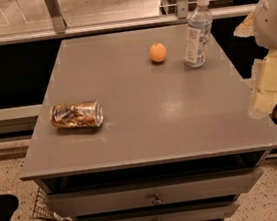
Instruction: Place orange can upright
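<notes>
The orange can (76, 115) lies on its side near the left edge of the grey table top (148, 111), with its shiny silver end facing right. Its label is mottled orange-brown and white. My gripper (266, 89) hangs at the right edge of the view, beside the table's right side and far from the can. It holds nothing that I can see. The white arm housing (272, 15) is above it.
A round orange fruit (157, 52) sits at the back middle of the table. A clear water bottle (197, 32) with a white cap stands upright at the back right. Drawers (154, 193) run below the front edge. A railing and a glass wall stand behind the table.
</notes>
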Robot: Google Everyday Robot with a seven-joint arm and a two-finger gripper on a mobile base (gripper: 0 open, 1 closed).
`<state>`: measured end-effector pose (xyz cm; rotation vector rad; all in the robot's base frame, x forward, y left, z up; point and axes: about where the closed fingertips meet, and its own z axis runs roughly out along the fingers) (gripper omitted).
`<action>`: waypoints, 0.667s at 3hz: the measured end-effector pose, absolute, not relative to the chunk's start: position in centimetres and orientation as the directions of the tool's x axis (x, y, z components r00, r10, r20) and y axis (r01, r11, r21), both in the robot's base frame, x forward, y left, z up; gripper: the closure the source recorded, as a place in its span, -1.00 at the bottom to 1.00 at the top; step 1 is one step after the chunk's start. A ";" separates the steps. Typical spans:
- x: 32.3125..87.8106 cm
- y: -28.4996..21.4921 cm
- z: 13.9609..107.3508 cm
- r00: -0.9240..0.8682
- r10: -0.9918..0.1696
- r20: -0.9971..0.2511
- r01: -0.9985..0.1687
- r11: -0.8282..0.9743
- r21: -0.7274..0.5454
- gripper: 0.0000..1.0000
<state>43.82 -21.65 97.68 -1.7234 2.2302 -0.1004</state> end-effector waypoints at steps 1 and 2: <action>43.8 -21.6 97.7 -0.221 -0.953 -0.207 -0.930 0.270 -0.248 -1.00; 45.3 -18.6 97.9 -0.178 -0.966 -0.188 -0.939 0.224 -0.261 -1.00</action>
